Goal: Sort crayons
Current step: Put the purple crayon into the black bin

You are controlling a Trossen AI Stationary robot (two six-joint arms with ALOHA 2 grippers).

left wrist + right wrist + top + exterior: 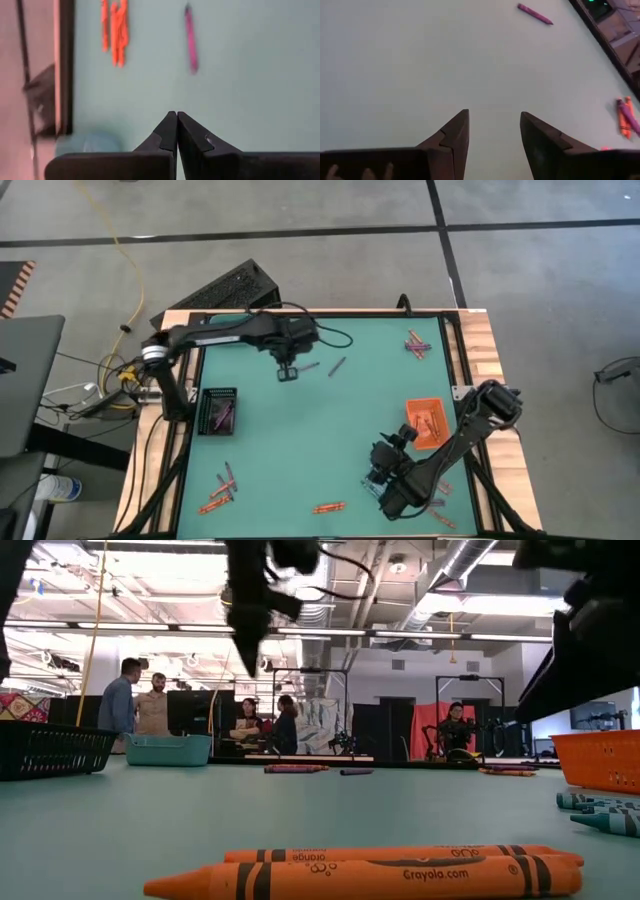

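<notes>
**Crayons scattered on green mat; both grippers empty**

Containers: black tray point(218, 409) near the mat's left edge, holding a few purple sticks; exact count too small to tell. Orange tray point(427, 421) on the right side, just beside the right arm, with orange-red crayons inside, partly covered by the arm. In the low view a teal tray point(168, 749) stands at the far end of the table; contents not visible.

Crayons on the mat point(300, 440):
- orange pair point(329, 507) at the near edge, centre; fills the foreground of the low view, label readable
- mixed orange and purple cluster point(220, 490) at the near left corner
- mixed cluster point(417, 345) at the far right corner
- single dark crayon point(337, 366) just right of the left gripper, apart from it
- pale blue-grey crayons point(600, 812) at the right edge of the low view, cut off by the frame

Left gripper point(287, 372): far centre of the mat, raised off the surface, fingers pressed together, nothing between them. Its wrist view shows orange crayons point(114, 30) and a purple one point(190, 37) well ahead of the tips.

Right gripper point(380, 477): near right part of the mat, jaws part open, only bare mat between them. A purple crayon point(534, 14) lies well ahead; an orange and purple pair point(624, 117) off to the side, partly cut off.
</notes>
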